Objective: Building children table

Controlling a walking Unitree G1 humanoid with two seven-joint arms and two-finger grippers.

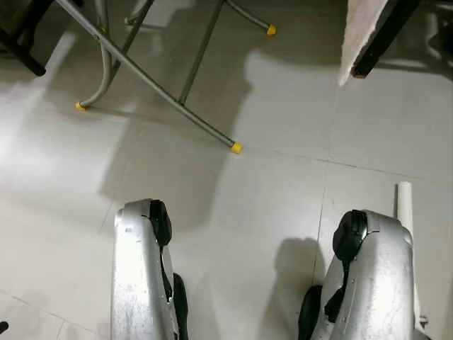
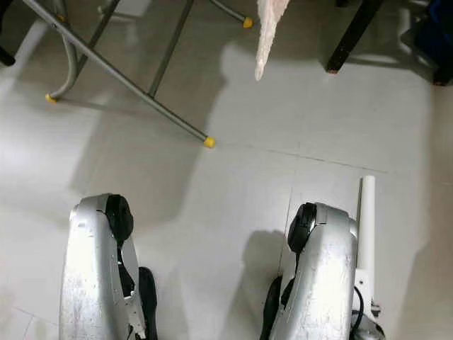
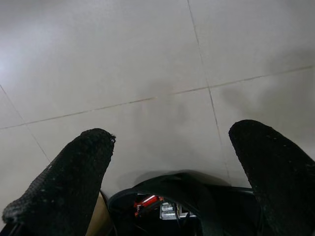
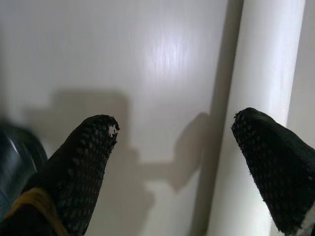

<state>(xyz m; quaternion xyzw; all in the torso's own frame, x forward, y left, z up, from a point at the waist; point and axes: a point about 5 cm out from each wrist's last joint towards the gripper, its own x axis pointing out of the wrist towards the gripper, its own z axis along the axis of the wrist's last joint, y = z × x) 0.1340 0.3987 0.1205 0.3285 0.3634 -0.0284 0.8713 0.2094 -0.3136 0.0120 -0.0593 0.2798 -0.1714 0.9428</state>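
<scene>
A white round table leg [image 2: 367,219] lies on the pale tiled floor [image 1: 269,184], just outside my right arm [image 2: 322,276]. In the right wrist view the same white leg [image 4: 266,98] runs past one finger, and my right gripper [image 4: 175,120] is open above the floor with nothing between its fingers. My left arm [image 1: 138,269] hangs down at the left. My left gripper [image 3: 172,133] is open over bare tiles and holds nothing.
A grey metal folding frame with yellow foot caps [image 1: 236,148] stands on the floor ahead at the left. A dark furniture leg [image 2: 347,42] and a hanging pale cloth [image 2: 267,28] are ahead at the right.
</scene>
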